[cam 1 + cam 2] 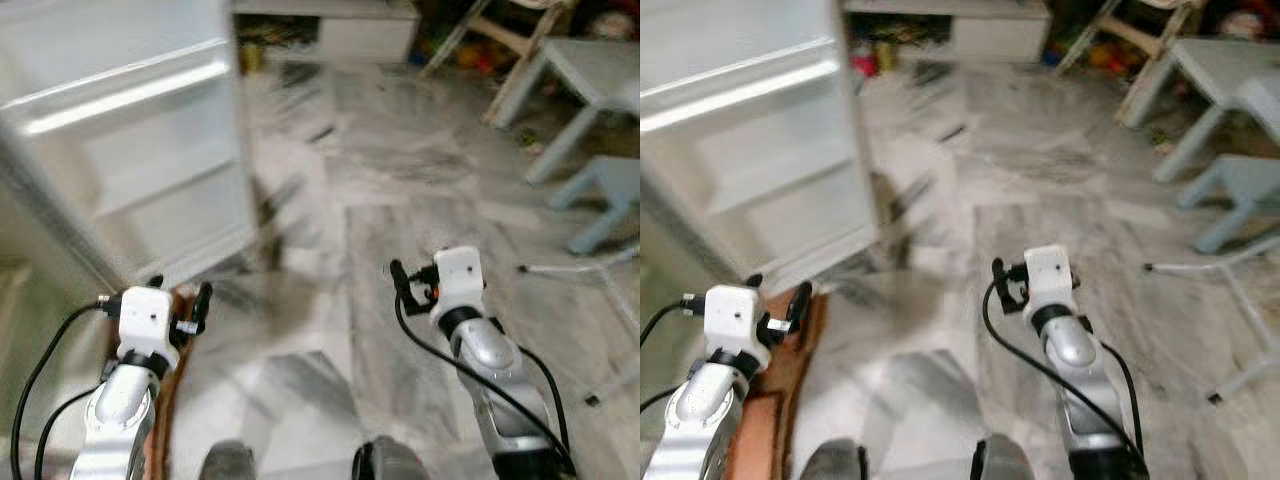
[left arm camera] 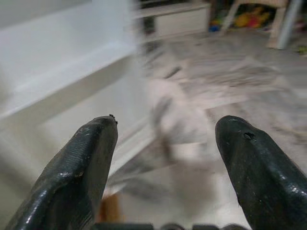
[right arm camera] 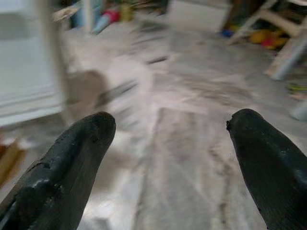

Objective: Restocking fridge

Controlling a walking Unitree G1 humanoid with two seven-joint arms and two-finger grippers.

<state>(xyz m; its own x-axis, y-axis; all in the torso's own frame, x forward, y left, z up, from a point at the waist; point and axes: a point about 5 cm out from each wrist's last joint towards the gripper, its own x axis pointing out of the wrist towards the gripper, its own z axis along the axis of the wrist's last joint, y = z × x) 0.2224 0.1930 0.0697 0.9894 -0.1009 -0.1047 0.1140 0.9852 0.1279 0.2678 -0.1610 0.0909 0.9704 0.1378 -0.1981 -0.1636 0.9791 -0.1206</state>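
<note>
The white fridge (image 1: 130,130) stands at the left, blurred, with pale shelf ledges showing across its front. My left gripper (image 1: 180,288) hangs low in front of it, open and empty; the left wrist view looks between its fingers (image 2: 86,158) mostly at the marble floor, with the fridge's white ledges (image 2: 57,81) off to the left. My right gripper (image 1: 415,272) is out over the marble floor to the right, also open with nothing in it. The right wrist view looks between its fingers (image 3: 72,148) at bare floor. No item for stocking can be made out.
A brown board or box (image 1: 780,390) lies by my left arm. A grey table (image 1: 590,70), a light blue stool (image 1: 610,190) and white stand legs (image 1: 590,270) crowd the right. A low white cabinet (image 1: 365,35) and toys line the back wall. Marble floor (image 1: 400,180) spreads ahead.
</note>
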